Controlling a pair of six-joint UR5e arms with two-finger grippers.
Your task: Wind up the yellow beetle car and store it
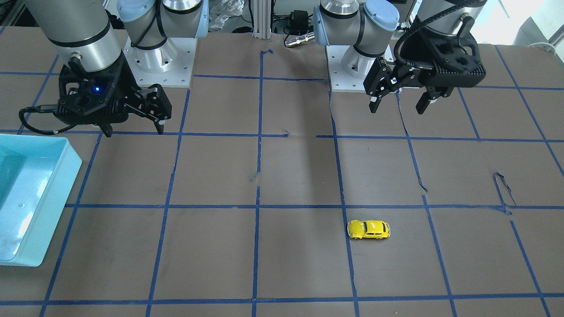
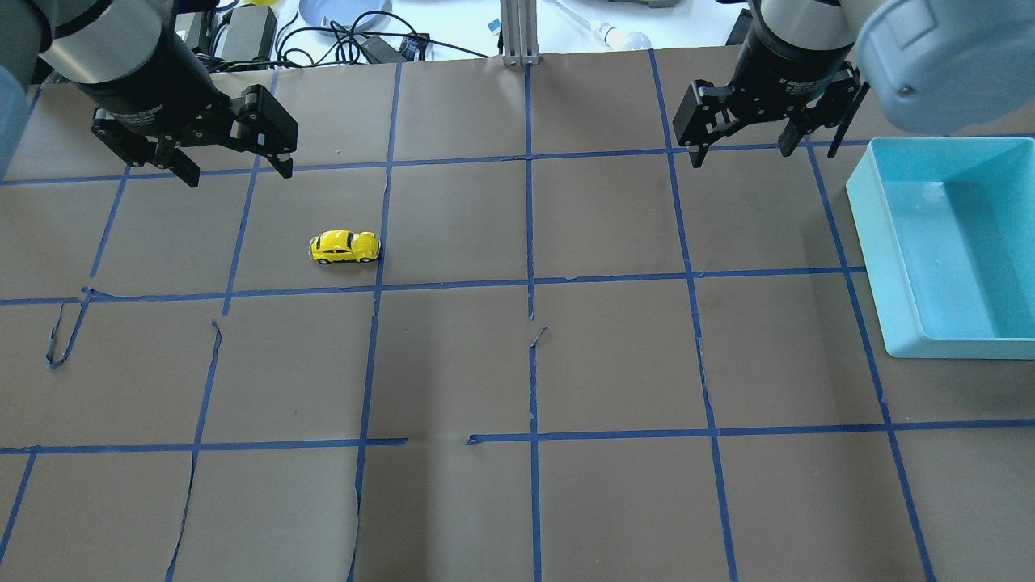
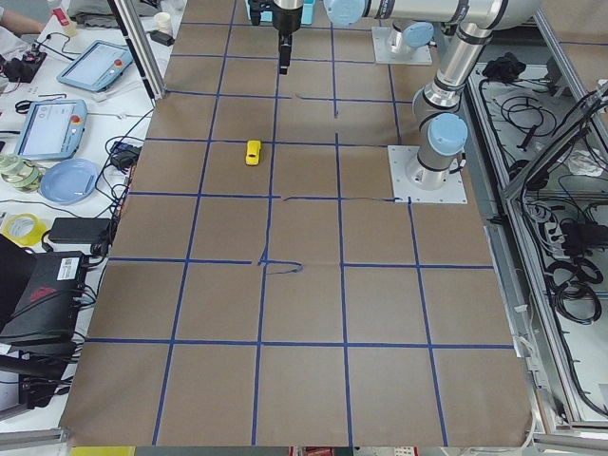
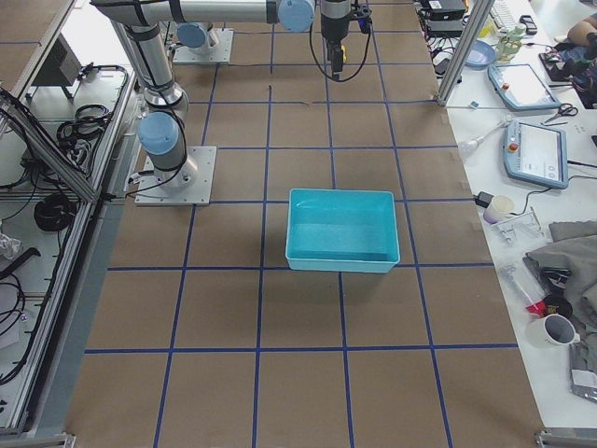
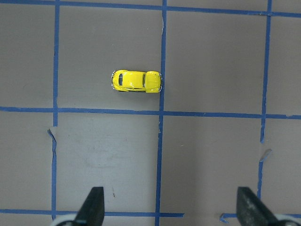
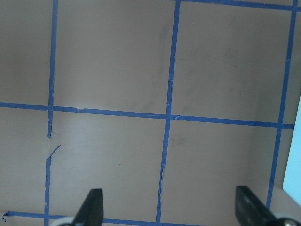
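The yellow beetle car stands on its wheels on the brown table, side-on, in the left half; it also shows in the front view, the left side view and the left wrist view. My left gripper hangs open and empty above the table, behind and to the left of the car; in the front view it is at the upper right. My right gripper is open and empty over the far right part of the table, far from the car, and shows at the upper left of the front view.
A light blue open bin sits in the table's right half, seen also in the front view and the right side view. Blue tape lines grid the table. Cables, tablets and dishes lie beyond the far edge.
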